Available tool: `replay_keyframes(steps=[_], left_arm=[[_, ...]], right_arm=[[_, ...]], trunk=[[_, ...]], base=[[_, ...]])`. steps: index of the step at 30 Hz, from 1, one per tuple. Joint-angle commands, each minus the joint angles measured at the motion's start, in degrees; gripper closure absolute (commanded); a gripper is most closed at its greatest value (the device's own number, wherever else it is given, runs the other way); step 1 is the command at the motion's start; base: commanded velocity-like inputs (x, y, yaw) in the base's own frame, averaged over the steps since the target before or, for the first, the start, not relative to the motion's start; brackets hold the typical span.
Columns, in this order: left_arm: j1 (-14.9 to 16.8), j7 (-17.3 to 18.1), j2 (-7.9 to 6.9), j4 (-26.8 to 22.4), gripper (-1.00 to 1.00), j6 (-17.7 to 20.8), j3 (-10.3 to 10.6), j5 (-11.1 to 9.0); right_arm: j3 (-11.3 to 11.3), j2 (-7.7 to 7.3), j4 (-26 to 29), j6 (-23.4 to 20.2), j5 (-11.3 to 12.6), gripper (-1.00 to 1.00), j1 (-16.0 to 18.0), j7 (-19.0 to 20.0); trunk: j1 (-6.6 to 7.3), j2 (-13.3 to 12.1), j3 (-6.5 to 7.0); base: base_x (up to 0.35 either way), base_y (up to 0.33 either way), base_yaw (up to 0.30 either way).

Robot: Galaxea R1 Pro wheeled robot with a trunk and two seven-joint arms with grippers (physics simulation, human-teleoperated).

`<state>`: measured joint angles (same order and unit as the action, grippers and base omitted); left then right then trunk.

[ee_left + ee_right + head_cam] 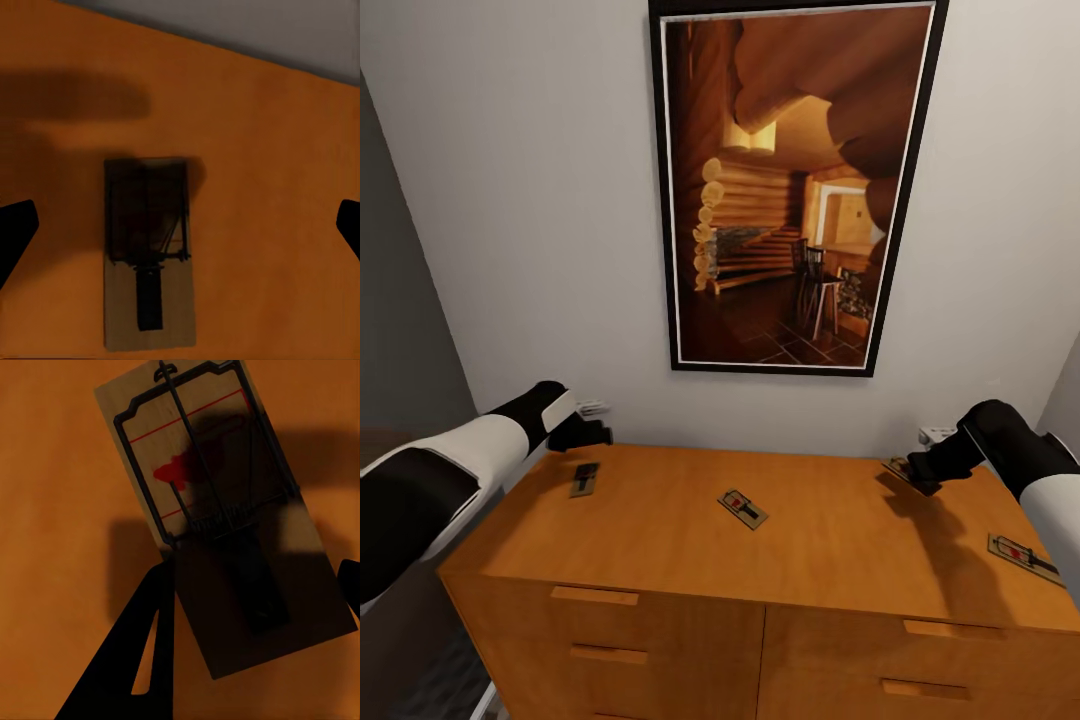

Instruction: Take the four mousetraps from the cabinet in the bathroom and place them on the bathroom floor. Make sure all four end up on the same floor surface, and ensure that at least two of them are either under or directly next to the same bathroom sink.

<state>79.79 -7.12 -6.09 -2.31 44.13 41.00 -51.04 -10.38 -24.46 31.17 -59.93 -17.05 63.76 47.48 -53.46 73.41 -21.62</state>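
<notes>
No readable text, labels or numbers; mousetraps (743, 508) carry only red mark.

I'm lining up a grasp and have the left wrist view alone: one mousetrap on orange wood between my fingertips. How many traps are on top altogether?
Observer: Four. The head view shows the left mousetrap under the left gripper, a middle mousetrap, one at the right gripper, and a right-edge mousetrap on the cabinet.
Operator: Is the right gripper close to its trap?
Observer: Yes. The right wrist view shows one finger at the edge of the back-right mousetrap.
Operator: What's behind the cabinet?
Observer: A framed picture on the wall.
</notes>
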Motion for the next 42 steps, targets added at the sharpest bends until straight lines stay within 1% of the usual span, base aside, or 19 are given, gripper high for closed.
replay_keyframes(steps=[1,5,6,11,24,42], left_arm=[[0.0,-1.0,0.08,-0.2,-1.0,0.3,0.2,-0.6],[0.0,-4.7,0.85,-0.1,-1.0,0.2,0.1,-0.8],[0.0,-6.2,1.27,-0.1,-1.0,0.1,0.1,-0.8],[-0.1,-8.4,2.16,-0.1,-1.0,0.1,0.1,-0.9],[-0.2,-8.5,2.48,-0.2,-1.0,0.1,0.0,-0.8],[-0.2,-8.5,2.49,-0.2,-1.0,0.1,0.0,-0.8]], right_arm=[[-0.3,-0.06,0.0,-0.1,-0.5,1.0,0.1,0.6],[-0.3,-0.07,-0.1,-0.1,-0.5,1.0,0.1,0.6],[-0.3,-0.09,-0.1,-0.1,-0.5,1.0,0.1,0.6],[-0.3,-0.14,-0.1,-0.1,-0.5,1.0,0.1,0.6],[-0.3,-0.48,-0.1,-0.1,-0.5,1.0,0.1,0.5],[-0.3,-0.41,-0.1,-0.1,-0.5,1.0,0.1,0.5]], trunk=[[0.0,0.0,-0.07],[0.0,0.0,-0.07],[0.0,0.0,-0.07],[0.0,0.0,-0.07],[0.0,0.0,-0.07],[0.0,0.0,-0.07]], base=[[0.0,0.0,0.0],[0.0,0.0,0.0],[0.0,0.0,0.0],[0.0,0.0,0.0],[0.0,0.0,0.0],[0.0,-0.041,0.0]])
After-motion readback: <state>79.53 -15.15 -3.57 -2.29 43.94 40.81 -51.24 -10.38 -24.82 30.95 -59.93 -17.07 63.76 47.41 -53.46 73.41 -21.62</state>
